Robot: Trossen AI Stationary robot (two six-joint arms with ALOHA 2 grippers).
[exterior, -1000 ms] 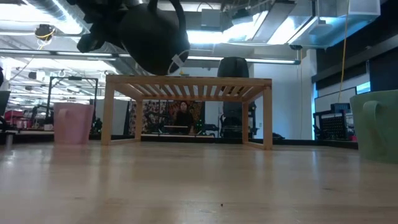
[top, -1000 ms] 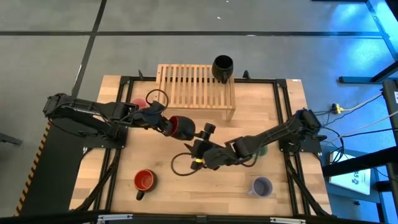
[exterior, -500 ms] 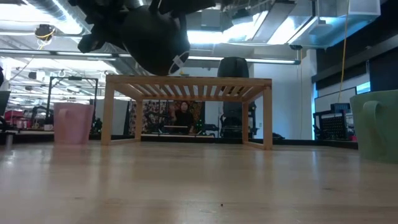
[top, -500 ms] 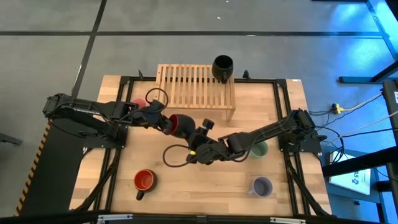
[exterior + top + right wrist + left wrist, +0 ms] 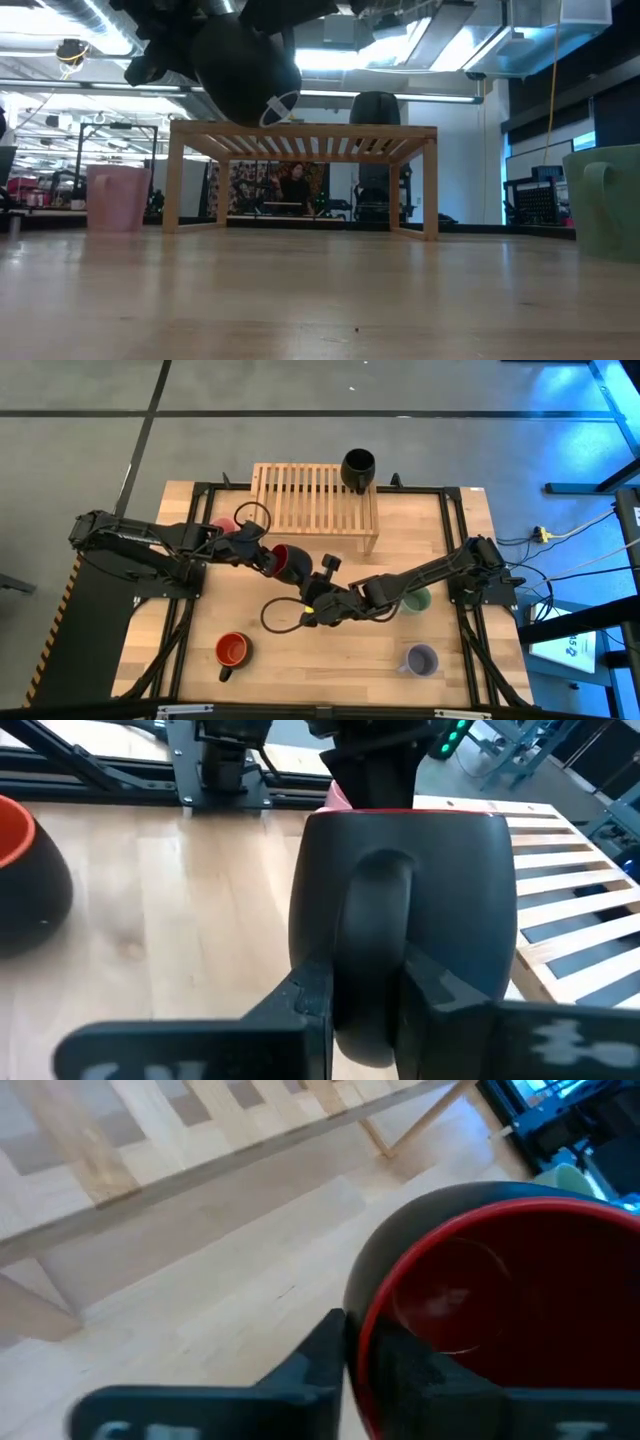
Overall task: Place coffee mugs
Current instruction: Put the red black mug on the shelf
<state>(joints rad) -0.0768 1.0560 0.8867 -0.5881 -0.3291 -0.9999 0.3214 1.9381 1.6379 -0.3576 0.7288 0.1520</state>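
Left tool: I see my left tool (image 5: 268,560) above the middle of the bench (image 5: 330,650), clamped on the rim of the dark red mug (image 5: 290,563); in the left wrist view one finger (image 5: 330,1355) sits outside the rim and the other inside.
Dark red mug: it hangs in the air, tipped on its side, just in front of the wooden rack (image 5: 315,500); in the low view it shows as a dark shape (image 5: 245,70) above the rack's top.
Right tool: my right tool (image 5: 322,575) meets the same mug from the other side; in the right wrist view its fingers (image 5: 310,995) straddle the handle (image 5: 372,950). I cannot tell whether they are pressing on it.
Black mug: it stands upright on the rack's far right corner (image 5: 358,468).
Pink mug: on the bench left of the rack, partly under my left arm (image 5: 222,526).
Orange mug: upright near the front left (image 5: 232,651).
Green mug: on the right, half hidden by my right arm (image 5: 417,600).
Lavender mug: upright at the front right (image 5: 421,660).
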